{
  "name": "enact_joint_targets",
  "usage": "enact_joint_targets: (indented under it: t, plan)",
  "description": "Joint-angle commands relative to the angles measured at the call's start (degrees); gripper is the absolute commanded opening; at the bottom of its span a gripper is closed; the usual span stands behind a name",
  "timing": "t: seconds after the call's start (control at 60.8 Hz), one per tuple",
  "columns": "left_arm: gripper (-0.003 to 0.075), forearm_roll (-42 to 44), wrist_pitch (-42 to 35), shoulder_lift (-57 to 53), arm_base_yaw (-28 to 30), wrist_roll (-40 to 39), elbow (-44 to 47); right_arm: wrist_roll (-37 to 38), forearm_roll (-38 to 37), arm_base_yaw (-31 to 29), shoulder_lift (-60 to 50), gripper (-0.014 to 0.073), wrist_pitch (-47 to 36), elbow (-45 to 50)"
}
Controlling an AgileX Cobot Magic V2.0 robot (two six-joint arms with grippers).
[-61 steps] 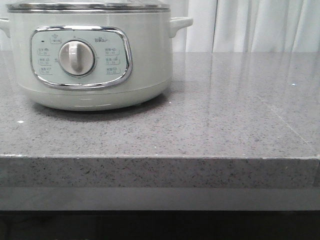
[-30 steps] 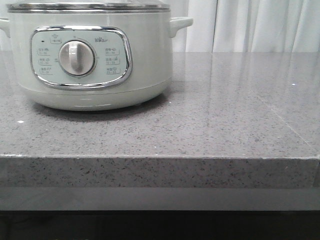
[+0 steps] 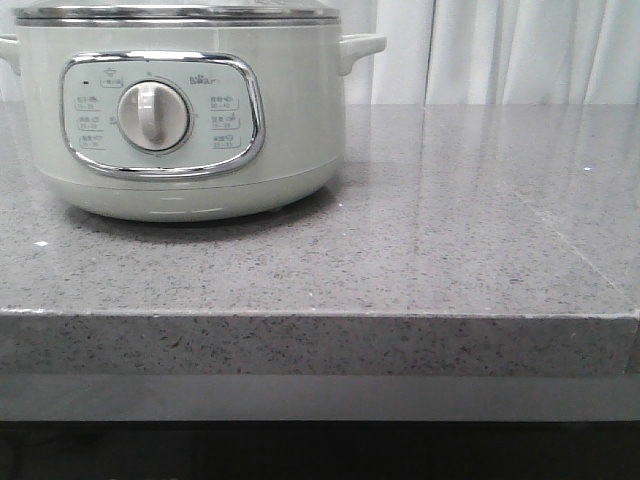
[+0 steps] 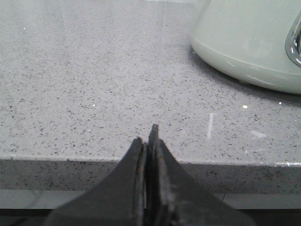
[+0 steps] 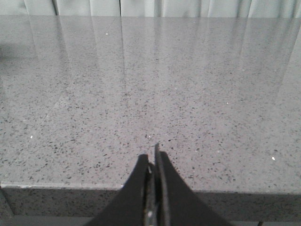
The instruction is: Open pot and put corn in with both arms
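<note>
On the counter (image 3: pixel 460 230), the pot (image 3: pixel 180 110) is cropped above its lid.

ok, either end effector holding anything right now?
No. The left end effector and right end effector are both shut on nothing, poised at the counter edge.

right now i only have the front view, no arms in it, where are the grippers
Observer: Left gripper hangs at the near edge of the countertop, fingers pressed together, empty.
Operator: and the right one
Observer: Right gripper is also at the near edge, shut, holding nothing.
Operator: is the left one near the pot
Observer: Its wrist view shows the pot further in on the counter, apart from the fingers.
Operator: any corn on the wrist views
Observer: None shows in either wrist view.
</note>
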Motion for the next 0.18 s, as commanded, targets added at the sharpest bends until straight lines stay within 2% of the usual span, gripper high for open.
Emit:
enact_joint_targets:
  t: [0.0,0.164]
  plan:
    - [-0.0018,-0.58,-4.81,-1.34,0.04,-0.26,0.04,0.0,-0.34,-0.26,-1.24,-0.007,-5.06,-0.12]
    - [-0.0018,-0.58,-4.81,-1.34,0.04,-0.26,0.04,0.0,-0.34,-0.26,-1.24,-0.007,-5.06,-0.12]
